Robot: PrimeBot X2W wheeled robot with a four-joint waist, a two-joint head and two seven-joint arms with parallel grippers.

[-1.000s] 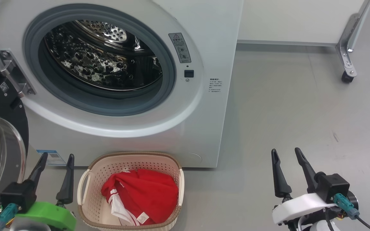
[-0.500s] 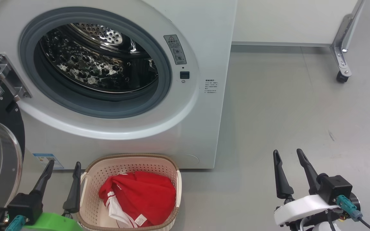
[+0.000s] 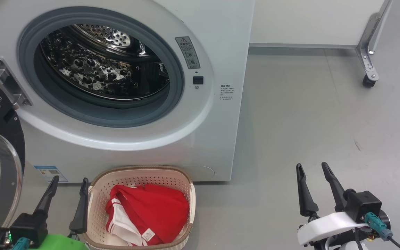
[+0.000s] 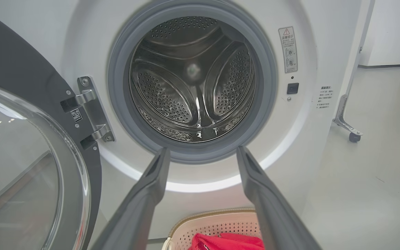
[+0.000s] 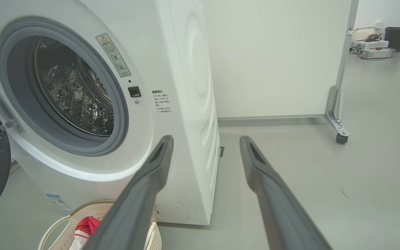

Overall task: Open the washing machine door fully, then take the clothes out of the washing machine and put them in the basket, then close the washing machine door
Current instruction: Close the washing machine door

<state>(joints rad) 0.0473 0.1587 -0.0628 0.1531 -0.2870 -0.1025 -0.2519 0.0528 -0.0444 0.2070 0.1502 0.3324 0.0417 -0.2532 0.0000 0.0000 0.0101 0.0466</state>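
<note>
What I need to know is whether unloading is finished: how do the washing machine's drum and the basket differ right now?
The drum shows bare steel walls; the basket holds the red clothes. The drum is shiny round metal opening forward; the basket is cream plastic with a brown rim, opening upward on the floor. Both are perforated.
</note>
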